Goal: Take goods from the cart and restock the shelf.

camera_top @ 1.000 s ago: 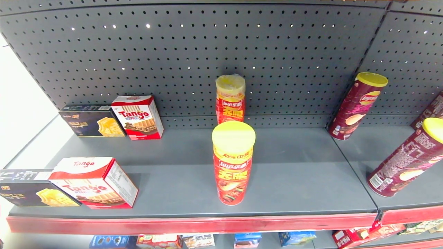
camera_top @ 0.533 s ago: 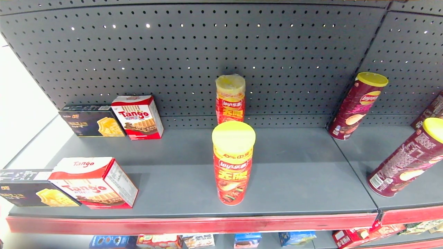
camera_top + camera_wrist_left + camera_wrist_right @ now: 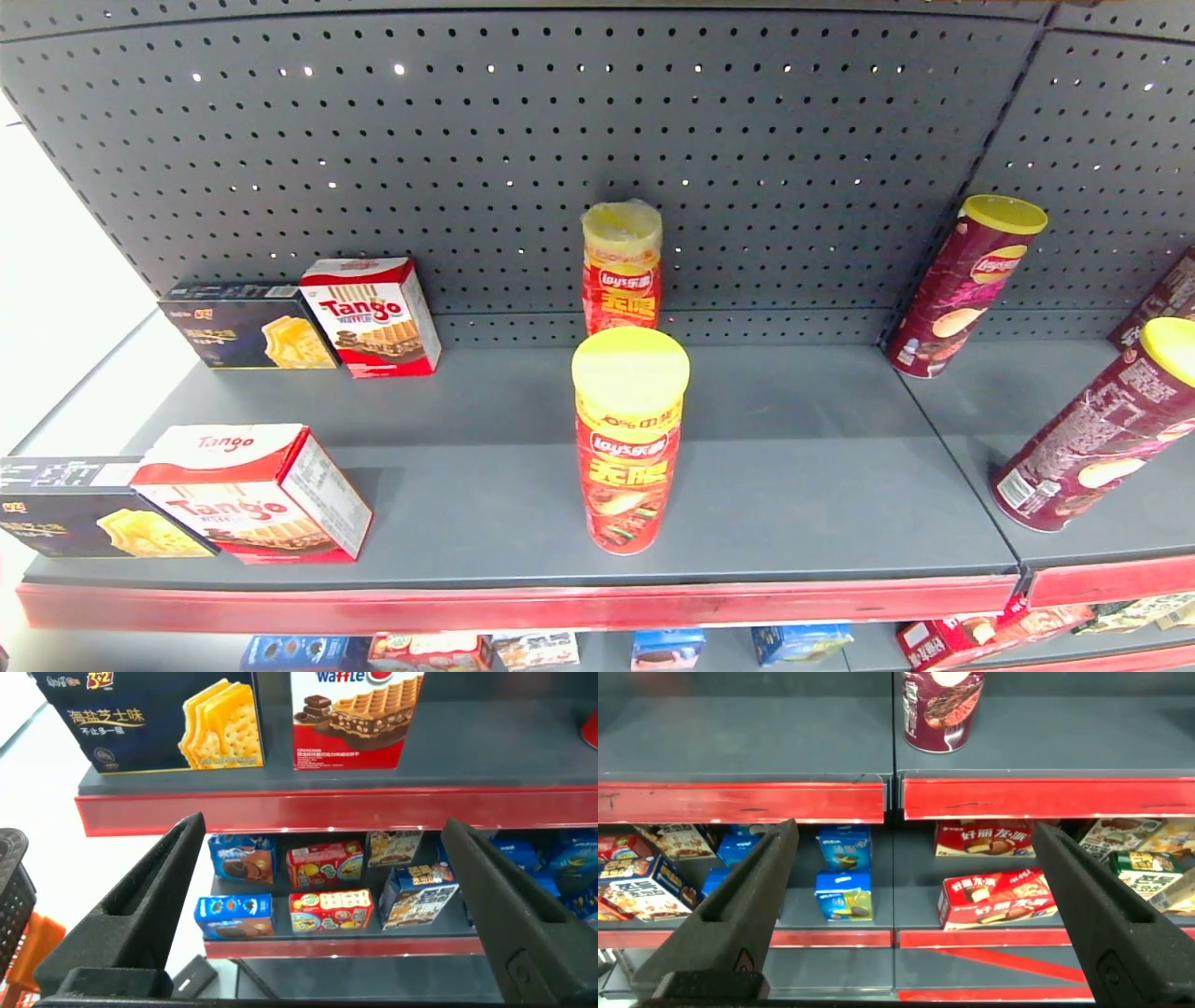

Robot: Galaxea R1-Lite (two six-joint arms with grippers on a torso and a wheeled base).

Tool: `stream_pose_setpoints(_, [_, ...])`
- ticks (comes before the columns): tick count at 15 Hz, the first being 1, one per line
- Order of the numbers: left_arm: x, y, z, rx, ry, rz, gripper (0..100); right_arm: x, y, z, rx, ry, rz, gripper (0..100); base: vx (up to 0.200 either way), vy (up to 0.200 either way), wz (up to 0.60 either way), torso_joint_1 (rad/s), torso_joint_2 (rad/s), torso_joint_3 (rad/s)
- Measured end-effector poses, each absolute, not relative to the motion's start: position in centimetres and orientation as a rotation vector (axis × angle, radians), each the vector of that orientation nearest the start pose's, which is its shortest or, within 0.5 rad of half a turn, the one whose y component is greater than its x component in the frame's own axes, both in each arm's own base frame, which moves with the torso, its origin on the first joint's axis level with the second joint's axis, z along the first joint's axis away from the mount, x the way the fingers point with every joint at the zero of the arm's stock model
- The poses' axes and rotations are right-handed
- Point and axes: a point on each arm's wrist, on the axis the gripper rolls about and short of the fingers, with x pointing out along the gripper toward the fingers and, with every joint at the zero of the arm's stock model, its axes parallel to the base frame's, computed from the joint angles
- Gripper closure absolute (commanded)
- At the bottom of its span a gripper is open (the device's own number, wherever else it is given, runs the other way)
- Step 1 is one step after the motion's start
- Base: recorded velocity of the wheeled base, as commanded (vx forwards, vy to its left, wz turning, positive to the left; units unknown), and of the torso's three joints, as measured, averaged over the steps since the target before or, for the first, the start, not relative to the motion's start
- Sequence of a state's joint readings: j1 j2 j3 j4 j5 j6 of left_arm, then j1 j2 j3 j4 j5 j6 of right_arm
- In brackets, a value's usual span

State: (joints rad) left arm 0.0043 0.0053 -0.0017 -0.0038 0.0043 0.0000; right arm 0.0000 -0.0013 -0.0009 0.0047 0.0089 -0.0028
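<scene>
— Where do the goods stand?

— On the shelf (image 3: 794, 485). The front can (image 3: 627, 448) is upright at the middle of the front edge, and the rear can (image 3: 621, 266) is straight behind it against the back panel. I'd judge they're filed like that so the row faces shoppers.

— Around them?

— Wafer boxes (image 3: 252, 495) and cracker boxes (image 3: 247, 327) sit paired at the left end. Maroon cans (image 3: 966, 285) stand past the right edge.

— The claws?

— The left gripper (image 3: 322, 826) and right gripper (image 3: 915, 829) hang low before the front edge, fingers wide apart and empty, likely ready for a cart pick.
</scene>
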Motion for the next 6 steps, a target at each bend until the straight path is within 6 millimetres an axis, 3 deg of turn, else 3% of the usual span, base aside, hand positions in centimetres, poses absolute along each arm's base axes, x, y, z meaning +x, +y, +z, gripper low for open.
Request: stream_pose_setpoints(6, [-2.25,0.0,7.63,0.0,0.0,0.009,0,-2.29,0.02,7.5,-0.003,0.003,0.009,0,0.0,0.0,0.0,0.0,0.0,0.0])
